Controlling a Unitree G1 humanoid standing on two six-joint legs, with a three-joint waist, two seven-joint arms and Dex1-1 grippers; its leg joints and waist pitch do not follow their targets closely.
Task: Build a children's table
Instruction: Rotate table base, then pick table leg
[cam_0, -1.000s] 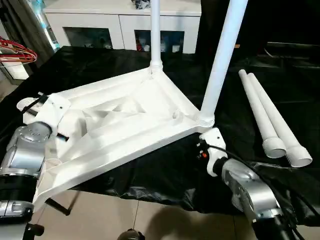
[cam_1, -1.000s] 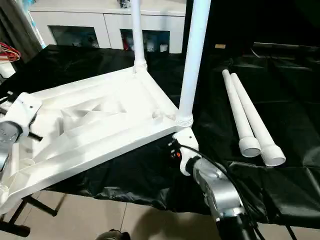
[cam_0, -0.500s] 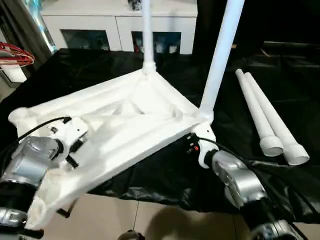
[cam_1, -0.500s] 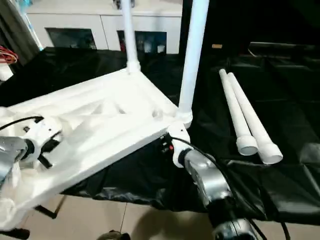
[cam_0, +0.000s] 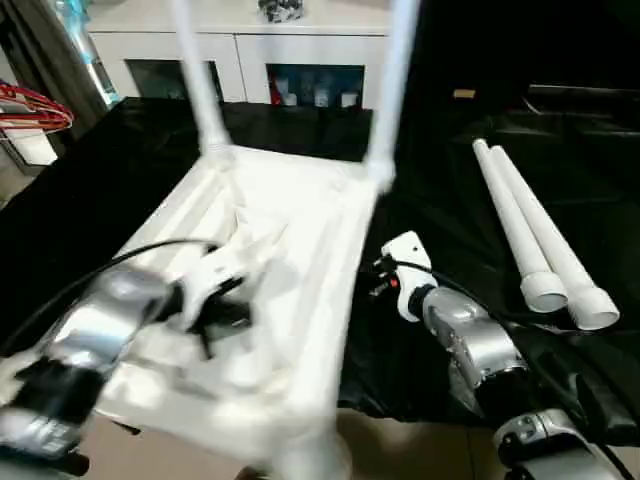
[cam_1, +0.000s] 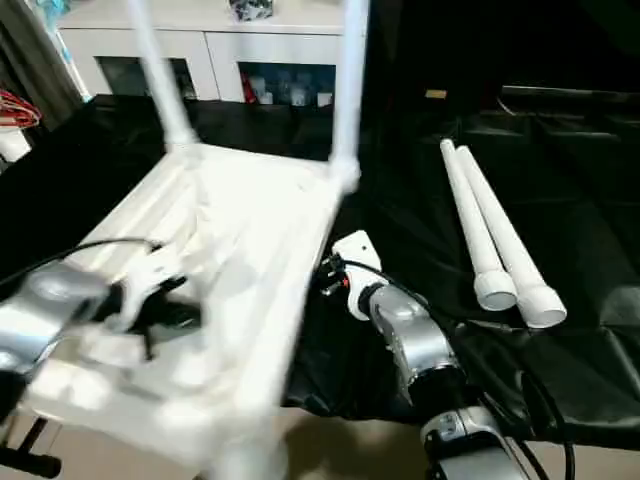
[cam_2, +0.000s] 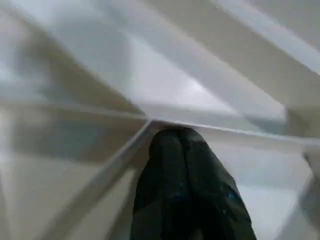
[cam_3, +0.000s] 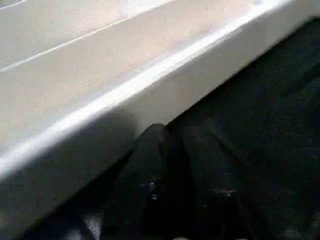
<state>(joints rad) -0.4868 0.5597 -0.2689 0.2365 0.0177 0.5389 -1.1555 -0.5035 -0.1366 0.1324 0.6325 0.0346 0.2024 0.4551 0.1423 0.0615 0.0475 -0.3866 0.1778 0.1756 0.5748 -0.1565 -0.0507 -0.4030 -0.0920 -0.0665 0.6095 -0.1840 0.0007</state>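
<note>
Our left end effector (cam_2: 172, 145) is clenched empty, tips against a rib inside the upturned tabletop (cam_0: 300, 220) on the black-draped desk (cam_0: 480, 130). Our right end effector (cam_3: 172, 140), nearly closed, grasping nothing, sits beside its rim. Two legs (cam_0: 392, 90) stand socketed; two loose legs (cam_0: 530, 240) lie right.

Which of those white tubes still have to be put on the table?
On the black cloth, look right of the upturned tabletop. Two loose legs lie flat there side by side, flared ends nearest the robot, unlike the two legs already standing in corner sockets.
</note>
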